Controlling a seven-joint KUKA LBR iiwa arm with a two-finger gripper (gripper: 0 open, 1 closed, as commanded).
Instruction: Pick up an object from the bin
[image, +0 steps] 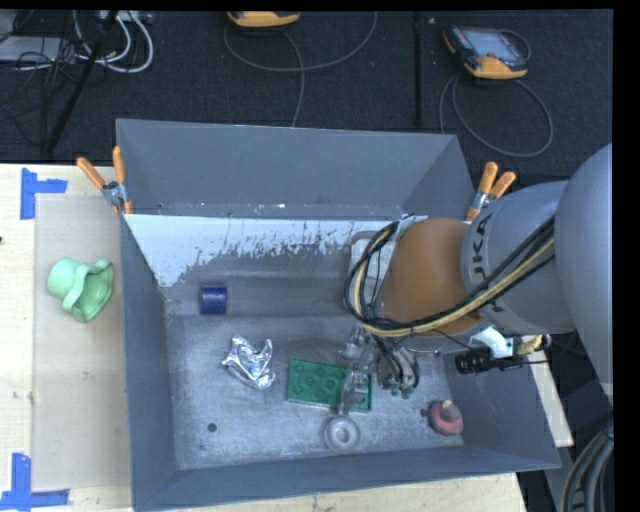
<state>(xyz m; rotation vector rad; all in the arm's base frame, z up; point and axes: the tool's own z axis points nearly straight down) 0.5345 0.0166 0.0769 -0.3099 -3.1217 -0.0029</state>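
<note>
My gripper (352, 385) reaches down near the middle of the bin floor, right over the right end of a flat green studded plate (315, 384). Its fingers sit at the plate's right edge; whether they grip it I cannot tell. Just below the gripper lies a small grey ring (342, 433). A crumpled piece of silver foil (250, 361) lies to the left of the plate.
A small blue block (213, 298) rests by the back wall at the left. A reddish-brown round thing (444, 417) lies at the front right. The arm with its orange cover and cables hangs over the bin's right side.
</note>
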